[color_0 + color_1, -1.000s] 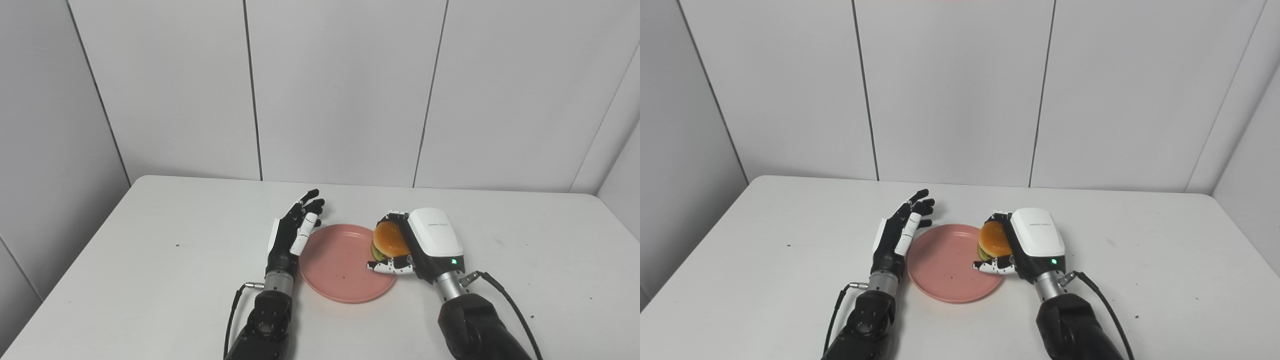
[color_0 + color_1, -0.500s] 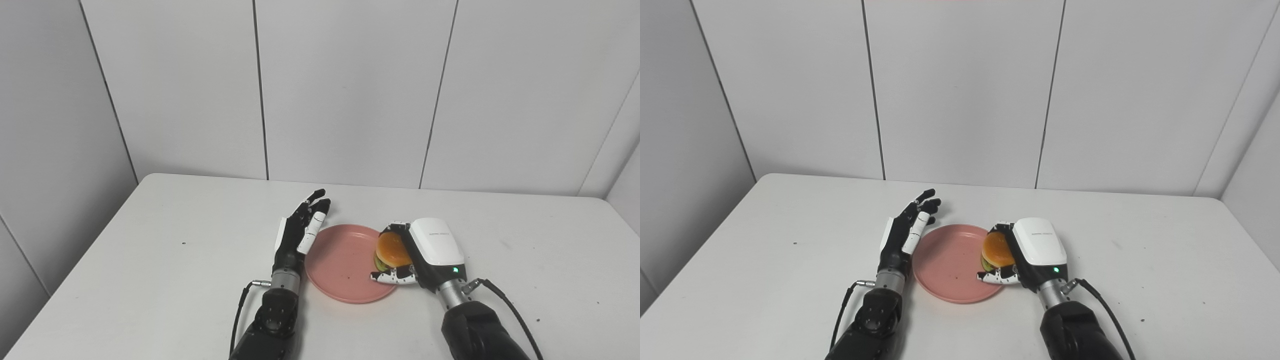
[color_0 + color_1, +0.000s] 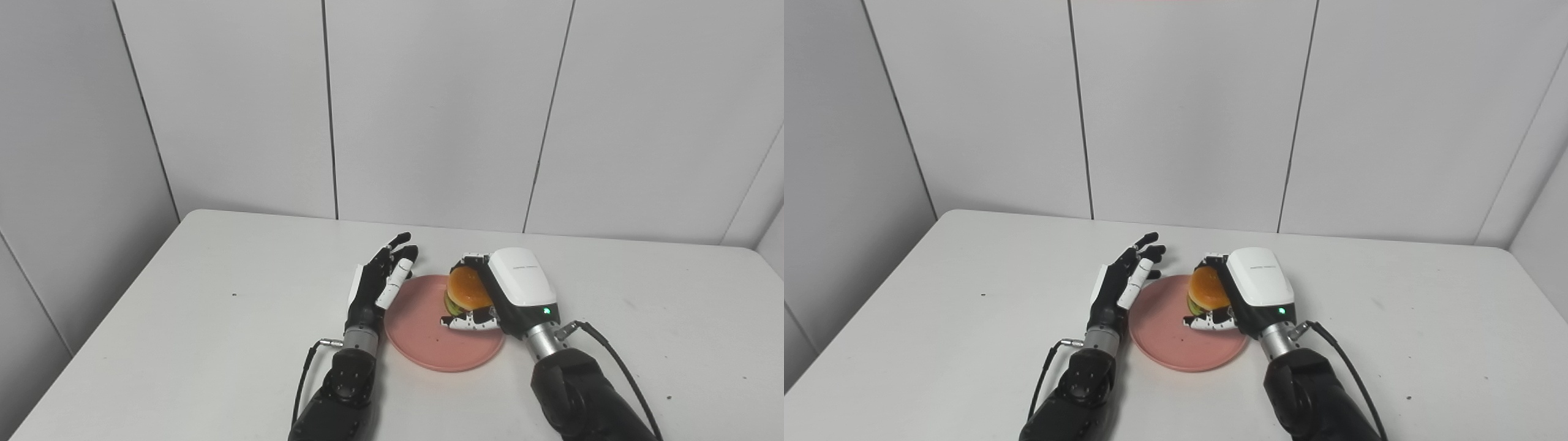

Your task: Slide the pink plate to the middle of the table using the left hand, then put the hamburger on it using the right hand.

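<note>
A pink plate (image 3: 429, 343) lies on the white table (image 3: 184, 343) near its middle. My left hand (image 3: 376, 288) is open, fingers straight, standing on edge against the plate's left rim. My right hand (image 3: 508, 291) is shut on the hamburger (image 3: 465, 291), an orange bun with green lettuce, and holds it over the right part of the plate. I cannot tell whether the hamburger touches the plate. The same shows in the right eye view: plate (image 3: 1176, 346), left hand (image 3: 1121, 285), right hand (image 3: 1252, 291), hamburger (image 3: 1206, 291).
The white table runs back to a grey panelled wall (image 3: 429, 110). A cable (image 3: 618, 367) runs along my right forearm. Small dark specks dot the table top.
The camera has shifted. My right hand has carried the hamburger leftward, further over the plate. My left hand has stayed at the plate's left rim.
</note>
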You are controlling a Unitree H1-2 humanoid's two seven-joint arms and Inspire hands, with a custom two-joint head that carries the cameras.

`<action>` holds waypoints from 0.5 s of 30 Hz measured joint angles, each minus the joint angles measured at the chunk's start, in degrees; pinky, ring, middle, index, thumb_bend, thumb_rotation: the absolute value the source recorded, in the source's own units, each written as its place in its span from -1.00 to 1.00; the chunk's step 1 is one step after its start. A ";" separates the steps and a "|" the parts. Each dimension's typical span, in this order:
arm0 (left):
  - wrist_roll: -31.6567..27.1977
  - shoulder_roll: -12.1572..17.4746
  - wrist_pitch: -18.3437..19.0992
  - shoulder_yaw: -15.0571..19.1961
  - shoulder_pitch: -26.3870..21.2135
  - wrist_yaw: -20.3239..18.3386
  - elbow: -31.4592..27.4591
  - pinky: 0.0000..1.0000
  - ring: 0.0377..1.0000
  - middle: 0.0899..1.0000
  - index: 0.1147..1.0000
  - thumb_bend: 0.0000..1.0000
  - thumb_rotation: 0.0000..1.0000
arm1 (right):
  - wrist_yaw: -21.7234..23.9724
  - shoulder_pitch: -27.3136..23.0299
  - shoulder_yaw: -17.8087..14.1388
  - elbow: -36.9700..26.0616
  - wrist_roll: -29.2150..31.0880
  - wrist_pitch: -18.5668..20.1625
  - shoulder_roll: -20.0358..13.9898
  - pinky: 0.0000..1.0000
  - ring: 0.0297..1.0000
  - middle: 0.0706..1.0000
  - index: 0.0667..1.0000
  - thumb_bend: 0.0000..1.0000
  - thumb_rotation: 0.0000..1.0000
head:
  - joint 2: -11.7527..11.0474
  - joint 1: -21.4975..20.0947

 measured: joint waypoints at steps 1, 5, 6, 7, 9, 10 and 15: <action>-0.04 -0.01 -0.01 0.04 -0.10 0.00 0.22 0.46 0.60 0.50 0.54 0.82 0.71 | 0.09 -0.12 0.14 -0.40 0.01 0.00 0.28 -0.49 -0.39 -0.23 -0.10 -0.01 -0.66 | 0.00 0.00; -0.67 -0.13 -0.04 0.21 -0.54 0.00 1.13 0.43 0.59 0.50 0.54 0.84 0.71 | 1.15 -1.20 0.40 -1.01 -0.03 0.01 0.90 -0.49 -0.39 -0.23 -0.10 -0.01 -0.66 | -0.09 0.61; -0.68 -0.15 -0.05 0.21 -0.55 0.00 1.13 0.43 0.58 0.50 0.54 0.84 0.71 | 1.85 -1.49 0.45 -1.39 -0.10 0.02 0.89 -0.48 -0.38 -0.23 -0.10 -0.01 -0.66 | -0.09 0.62; -0.68 -0.16 -0.05 0.21 -0.55 0.00 1.13 0.43 0.58 0.50 0.54 0.84 0.71 | 2.27 -1.67 0.47 -1.73 -0.16 0.02 0.88 -0.48 -0.38 -0.22 -0.10 -0.01 -0.66 | -0.09 0.70; -0.68 -0.16 -0.05 0.21 -0.54 0.00 1.13 0.43 0.57 0.49 0.54 0.84 0.72 | 2.48 -1.89 0.48 -2.18 -0.28 0.02 0.92 -0.49 -0.39 -0.23 -0.10 -0.01 -0.66 | 0.00 1.14; -0.68 -0.16 -0.06 0.22 -0.54 0.00 1.12 0.43 0.57 0.50 0.54 0.84 0.72 | 2.54 -1.95 0.48 -2.15 -0.32 0.02 0.96 -0.50 -0.40 -0.24 -0.10 -0.01 -0.67 | 0.00 1.14; -0.68 -0.16 -0.07 0.21 -0.49 0.00 1.02 0.42 0.58 0.52 0.54 0.83 0.74 | 2.50 -2.99 0.62 2.78 0.04 0.00 1.91 -0.51 -0.42 -0.27 -0.10 -0.01 -0.67 | 0.17 1.32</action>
